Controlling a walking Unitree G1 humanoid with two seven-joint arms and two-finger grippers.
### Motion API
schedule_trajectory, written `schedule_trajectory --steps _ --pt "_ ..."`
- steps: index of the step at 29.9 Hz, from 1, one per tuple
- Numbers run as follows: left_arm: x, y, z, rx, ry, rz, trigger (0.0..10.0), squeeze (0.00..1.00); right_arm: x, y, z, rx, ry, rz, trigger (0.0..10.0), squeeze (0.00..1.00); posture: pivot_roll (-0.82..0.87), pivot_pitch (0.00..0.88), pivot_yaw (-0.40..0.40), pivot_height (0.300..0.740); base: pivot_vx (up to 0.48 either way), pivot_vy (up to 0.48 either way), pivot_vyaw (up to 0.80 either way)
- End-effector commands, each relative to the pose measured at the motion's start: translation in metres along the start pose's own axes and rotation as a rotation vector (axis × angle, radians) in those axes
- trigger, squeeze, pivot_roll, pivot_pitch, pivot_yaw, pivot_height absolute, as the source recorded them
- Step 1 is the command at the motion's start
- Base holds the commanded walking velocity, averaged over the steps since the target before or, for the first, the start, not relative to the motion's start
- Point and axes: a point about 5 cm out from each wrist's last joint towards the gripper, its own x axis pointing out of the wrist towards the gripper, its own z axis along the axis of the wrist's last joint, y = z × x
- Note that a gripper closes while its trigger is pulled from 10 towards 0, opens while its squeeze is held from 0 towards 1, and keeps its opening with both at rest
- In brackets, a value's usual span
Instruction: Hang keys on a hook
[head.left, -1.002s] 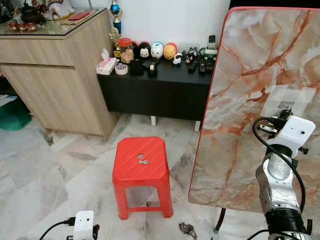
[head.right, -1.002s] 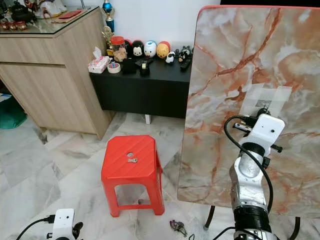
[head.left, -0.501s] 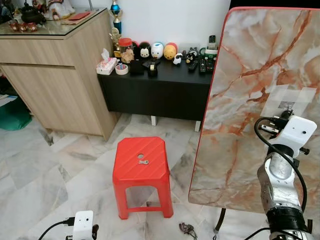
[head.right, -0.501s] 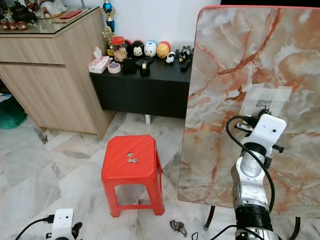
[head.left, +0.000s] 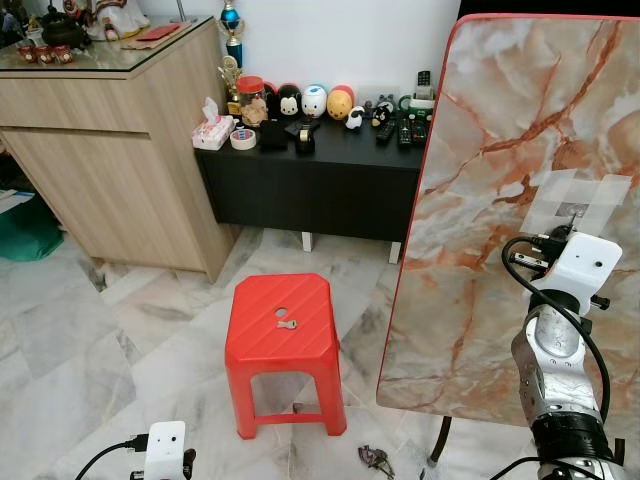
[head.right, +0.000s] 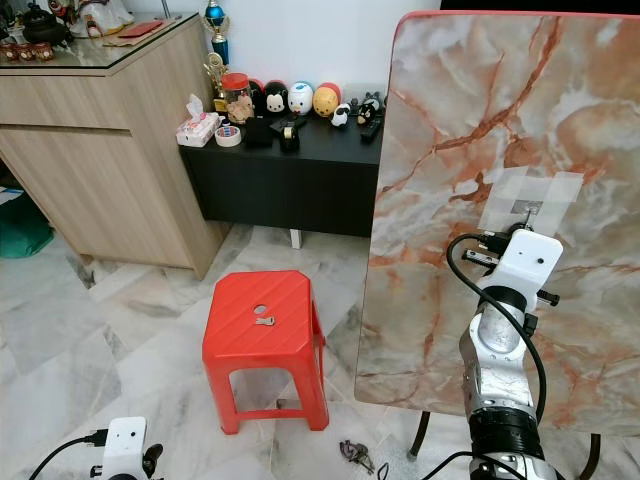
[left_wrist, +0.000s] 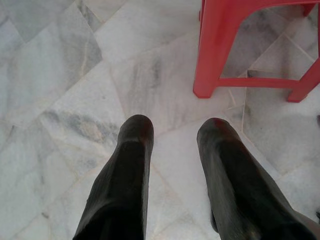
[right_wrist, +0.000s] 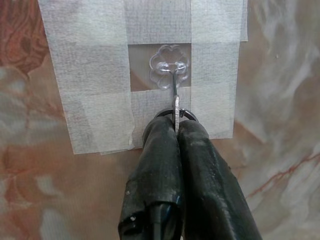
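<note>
- Right gripper (right_wrist: 176, 131) is pinched tight on the key ring (right_wrist: 175, 113), its top at the clear hook (right_wrist: 170, 73) (taped to the upright marble panel (head.left: 500, 150)).
- Left gripper (left_wrist: 172, 131) hangs low over the floor (left_wrist: 65, 75), fingers parted, beside the red stool (head.left: 285, 325).

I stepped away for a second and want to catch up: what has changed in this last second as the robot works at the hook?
The right gripper, shut on a key ring, has dropped slightly below the clear hook taped to the marble board, after a small rise half a second ago. Its grasp is unchanged. The left gripper still hangs open near the floor. The red stool, the key on it and the keys on the floor stayed put.
</note>
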Motion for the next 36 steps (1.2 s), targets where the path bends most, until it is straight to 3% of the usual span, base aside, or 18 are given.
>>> schedule_trajectory --steps 1,2,3,4,6,7,13,20,21,22,23,24,27,31,33,35,36 --pt "0.000 0.004 -0.002 0.027 0.005 0.009 10.0 0.00 0.004 0.001 0.003 0.004 0.002 0.007 10.0 0.00 0.00 0.000 0.032 0.740 0.000 0.000 0.00" --pt "0.000 0.004 -0.002 0.027 0.005 0.009 10.0 0.00 0.004 0.002 0.003 0.005 0.000 0.010 10.0 0.00 0.00 0.000 0.032 0.740 0.000 0.000 0.00" --pt "0.000 0.004 -0.002 0.027 0.005 0.009 10.0 0.00 0.003 0.002 0.004 0.007 -0.004 0.015 10.0 0.38 0.00 0.000 0.032 0.740 0.000 0.000 0.00" --pt "-0.001 0.004 -0.002 0.027 0.005 0.009 10.0 0.00 0.003 0.003 0.004 0.007 -0.012 0.022 10.0 0.87 0.00 0.000 0.032 0.740 0.000 0.000 0.00" --pt "-0.001 0.004 -0.002 0.028 0.005 0.009 10.0 0.00 0.003 0.003 0.005 0.005 -0.016 0.023 10.0 0.87 0.00 0.000 0.033 0.740 0.000 0.000 0.00" --pt "-0.001 0.004 -0.002 0.028 0.006 0.010 10.0 0.00 0.002 0.003 0.005 0.004 -0.020 0.023 10.0 1.00 0.01 0.000 0.032 0.740 0.000 0.000 0.00" --pt "-0.001 0.005 -0.003 0.027 0.008 0.010 10.0 0.00 -0.003 0.003 0.004 0.010 -0.028 0.023 10.0 1.00 0.01 0.000 0.031 0.740 0.000 0.000 0.00" --pt "-0.002 0.004 -0.005 0.029 0.014 0.007 10.0 0.00 -0.022 0.006 -0.010 0.004 0.011 0.059 10.0 1.00 0.01 0.000 0.026 0.740 0.000 0.000 0.00" --pt "-0.002 0.004 -0.005 0.029 0.014 0.007 10.0 0.00 -0.025 0.007 -0.012 0.003 0.021 0.066 10.0 0.87 0.01 0.000 0.024 0.740 0.000 0.000 0.00" --pt "-0.002 0.004 -0.005 0.029 0.014 0.007 10.0 0.00 -0.028 0.007 -0.016 0.001 0.035 0.069 10.0 0.60 0.01 0.000 0.023 0.740 0.000 0.000 0.00" --pt "-0.002 0.004 -0.005 0.028 0.013 0.007 10.0 0.00 -0.031 0.007 -0.019 0.000 0.046 0.070 10.0 0.60 0.01 0.000 0.022 0.740 0.000 0.000 0.00" --pt "-0.002 0.004 -0.005 0.028 0.013 0.007 10.0 0.00 -0.032 0.007 -0.021 -0.001 0.052 0.070 10.0 0.00 0.01 0.000 0.022 0.740 0.000 0.000 0.00" --pt "-0.002 0.004 -0.005 0.026 0.014 0.009 10.0 0.00 -0.052 0.009 -0.043 -0.030 0.121 0.114 10.0 0.00 0.00 0.000 0.021 0.740 0.000 0.000 0.00" --pt "-0.002 0.003 -0.005 0.026 0.014 0.009 10.0 0.00 -0.063 0.007 -0.063 -0.065 0.194 0.130 10.0 0.00 0.00 0.000 0.022 0.740 0.000 0.000 0.00" --pt "-0.002 0.003 -0.005 0.026 0.015 0.007 10.0 0.00 -0.074 0.007 -0.086 -0.075 0.302 0.168 10.0 0.00 0.00 0.000 0.022 0.740 0.000 0.000 0.00" --pt "-0.001 0.003 -0.004 0.026 0.016 0.005 10.0 0.00 -0.094 0.009 -0.122 -0.102 0.509 0.244 10.0 0.00 -0.01 0.000 0.020 0.740 0.000 0.000 0.00" --pt "-0.001 0.002 -0.004 0.026 0.016 0.004 10.0 0.00 -0.100 0.008 -0.130 -0.100 0.551 0.251 10.0 0.00 -0.01 0.000 0.020 0.740 0.000 0.000 0.00"
